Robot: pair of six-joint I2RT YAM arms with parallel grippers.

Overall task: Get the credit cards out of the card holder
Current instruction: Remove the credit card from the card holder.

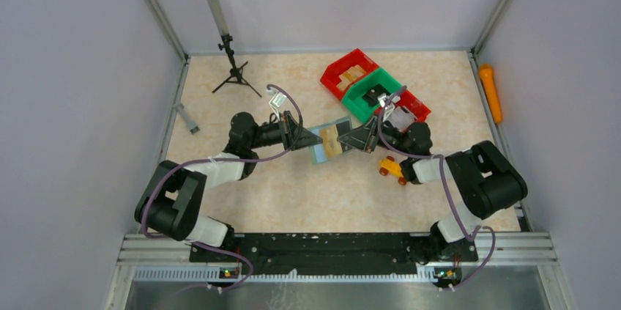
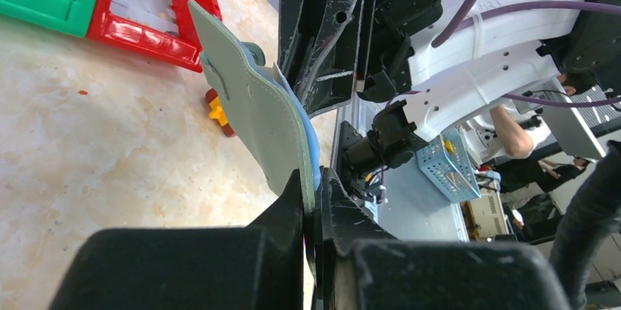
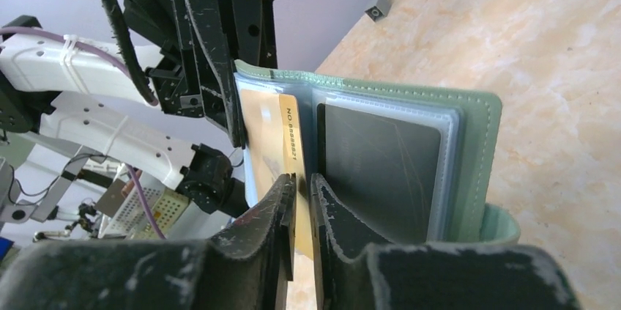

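- Our left fingers [image 1: 301,134] are pinched shut on one edge of the card holder [image 1: 329,140]. It hangs clear of the counter [image 1: 293,193], about mid-counter between the two arms.
- Our right fingers [image 3: 302,182] are slightly open around the edge of a tan-orange credit card [image 3: 272,125]. It stands in the open holder's clear sleeves, with printed digits along its edge.
- In the right wrist view a dark card [image 3: 381,160] sits in the next sleeve, beside the tan-orange one.
- In the left wrist view the holder's grey-green cover bends away from our left fingers towards the right ones. A blue edge shows along its inner side.
- A yellow toy car [image 1: 392,168] lies on the counter just beside our right wrist, below and to the right of the holder.
- Three bins sit together behind the right fingers. They are a red bin [image 1: 357,54] at the back, a green bin [image 1: 354,105] in the middle and a second red bin [image 1: 422,111] nearest the right arm.
- The back red bin holds something flat and tan. The green bin holds a dark item, and the second red bin holds something pale. Our right wrist and its cable cover part of the last two, so we cannot tell more.
- A small black tripod [image 1: 234,72] carrying a grey tube stands at the far left.
- A grey bar [image 1: 187,118] lies by the left wall.
- An orange cylinder [image 1: 490,92] lies along the right edge, well apart from the holder.
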